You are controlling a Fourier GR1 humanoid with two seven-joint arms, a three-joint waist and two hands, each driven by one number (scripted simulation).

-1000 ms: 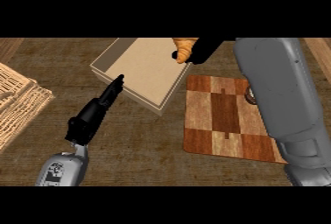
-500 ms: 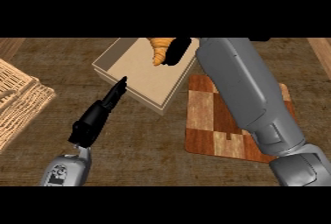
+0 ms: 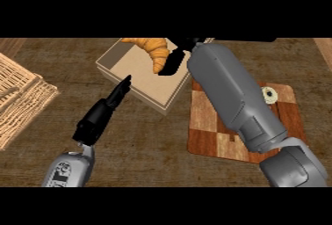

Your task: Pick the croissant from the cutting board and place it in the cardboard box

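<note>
The golden croissant (image 3: pixel 153 49) hangs over the far part of the open cardboard box (image 3: pixel 139 81), near the view's top edge. My right hand (image 3: pixel 176 58) is curled on the croissant's right side, and its grey forearm slants across the cutting board (image 3: pixel 217 132). The board is a wooden checkered slab right of the box, with a small pale ring-shaped thing lying on the part that shows. My left hand (image 3: pixel 103 110) stretches with straight fingers toward the box's near left edge, its tips right at the rim.
A wicker basket (image 3: pixel 18 99) stands at the left edge. The cutting board has a small pale ring-shaped thing lying at its far right corner. Brown wooden countertop (image 3: pixel 139 149) lies in front of the box.
My right arm has swung left, carrying the croissant from over the box's far right part to farther left over its inside. The left hand has hardly moved.
</note>
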